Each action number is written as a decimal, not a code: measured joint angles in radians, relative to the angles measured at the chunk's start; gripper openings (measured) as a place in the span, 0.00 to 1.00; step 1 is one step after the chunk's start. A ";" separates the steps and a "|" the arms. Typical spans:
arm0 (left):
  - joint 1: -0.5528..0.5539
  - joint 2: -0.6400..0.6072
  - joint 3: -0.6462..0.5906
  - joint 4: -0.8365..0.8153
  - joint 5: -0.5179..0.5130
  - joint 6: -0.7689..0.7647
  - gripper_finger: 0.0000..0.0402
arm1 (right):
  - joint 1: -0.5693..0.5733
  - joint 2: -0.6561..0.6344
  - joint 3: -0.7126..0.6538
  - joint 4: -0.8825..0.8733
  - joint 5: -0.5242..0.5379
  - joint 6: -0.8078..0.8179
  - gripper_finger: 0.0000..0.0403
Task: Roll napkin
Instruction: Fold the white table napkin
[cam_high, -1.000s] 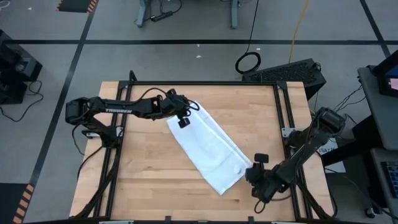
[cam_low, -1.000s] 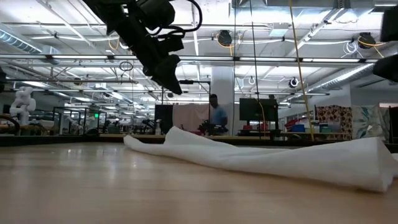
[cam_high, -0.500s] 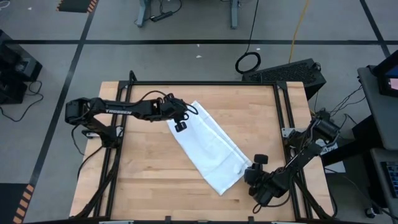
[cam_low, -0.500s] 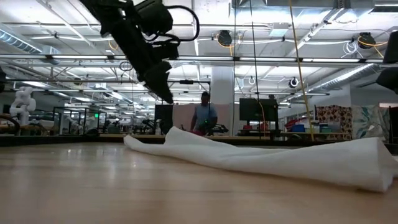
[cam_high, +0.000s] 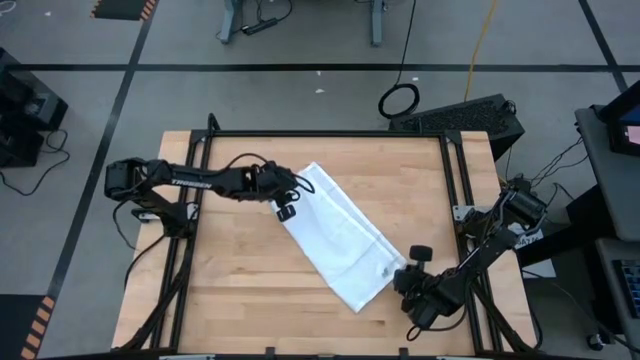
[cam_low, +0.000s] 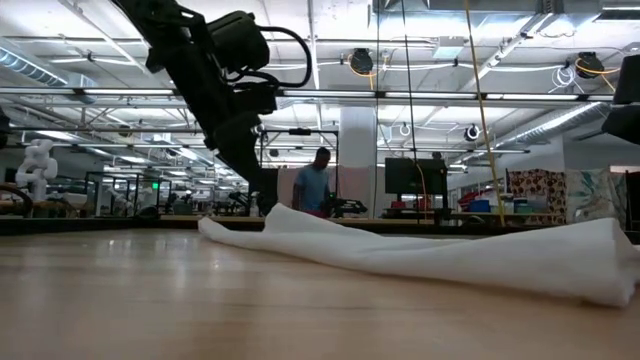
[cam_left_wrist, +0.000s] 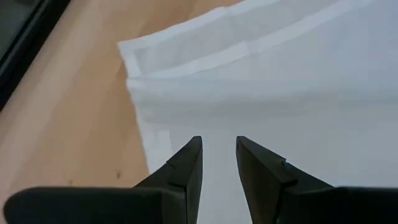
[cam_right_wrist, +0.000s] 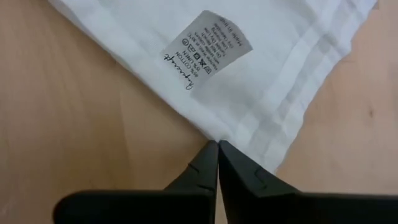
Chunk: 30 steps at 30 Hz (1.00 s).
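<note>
Grey concrete flooring marked with black tape lines surrounds the pale butcher-block wooden table (cam_high: 250, 280), which sits inside a black metal frame. From above, the plain white cloth napkin (cam_high: 335, 240) lies folded into a long band running diagonally across the table's middle, from the far left toward the near right. The left arm reaches in low from the left edge, stretched nearly straight, and the left gripper (cam_high: 286, 210) sits at the napkin's far-left end, over its edge. The right arm bends sharply back from the right rail, elbow folded, with the right gripper (cam_high: 404, 276) touching the napkin's near-right corner.

At table height, the napkin (cam_low: 440, 255) shows as a low rumpled ridge across the wood, thicker at the picture's right. The left arm slants down from above toward the cloth's other end, its gripper tip (cam_low: 262, 200) just above the fabric. Beyond the table lies a large hall with ceiling lights, and a person (cam_low: 314, 185) stands far back.

The left wrist view shows two dark fingers (cam_left_wrist: 186, 168) parted by a narrow gap, nothing between them, hovering over the hemmed end of the napkin (cam_left_wrist: 280, 74) — bare wood lies beside it.

The right wrist view shows the fingers (cam_right_wrist: 205, 168) pressed together with their tips at the napkin's (cam_right_wrist: 280, 81) hemmed corner, a printed fabric care label (cam_right_wrist: 207, 48) just beyond — whether cloth is pinched between them cannot be told.
</note>
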 joint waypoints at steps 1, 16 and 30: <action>-0.007 0.000 0.000 0.000 0.000 -0.001 0.26 | -0.001 0.000 0.011 -0.021 0.000 0.007 0.02; -0.287 0.060 -0.001 0.189 0.294 0.169 0.26 | -0.002 -0.002 0.086 -0.279 0.007 0.031 0.00; -0.300 0.299 0.003 0.234 0.272 0.209 0.26 | -0.009 -0.003 0.049 -0.273 0.008 0.034 0.00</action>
